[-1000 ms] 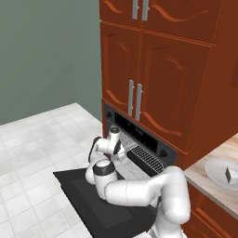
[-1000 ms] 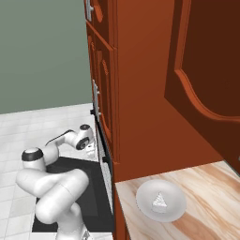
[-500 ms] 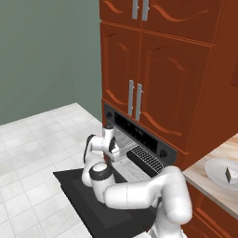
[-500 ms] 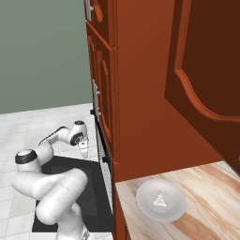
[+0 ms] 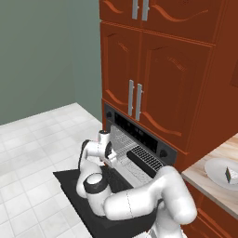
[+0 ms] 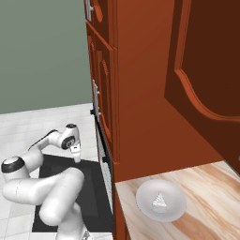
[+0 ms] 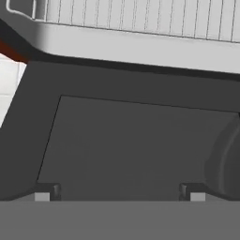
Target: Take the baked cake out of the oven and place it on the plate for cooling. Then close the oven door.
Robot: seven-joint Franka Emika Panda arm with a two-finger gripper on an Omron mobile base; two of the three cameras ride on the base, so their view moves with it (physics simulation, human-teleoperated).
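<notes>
1. Above the lowered oven door point(image 5: 76, 190), the claw point(image 7: 119, 191) is held spread wide, grasping nothing.
2. On the counter point(image 6: 206, 197), the baked cake point(image 6: 160, 201) is seen resting on the plate point(image 6: 145, 194).
3. Door closing is judged the step in hand; the panel's outer edge must be lifted.

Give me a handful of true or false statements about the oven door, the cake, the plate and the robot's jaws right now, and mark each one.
1. The oven door is folded down open. True.
2. The cake is inside the oven on the rack. False: it sits on the plate on the wooden counter.
3. The gripper has its jaws spread wide with nothing between them. True.
4. The gripper is over the plate. False: it hangs above the open oven door, in front of the oven.
5. The plate lies on the floor. False: it rests on the counter beside the oven cabinet.
</notes>
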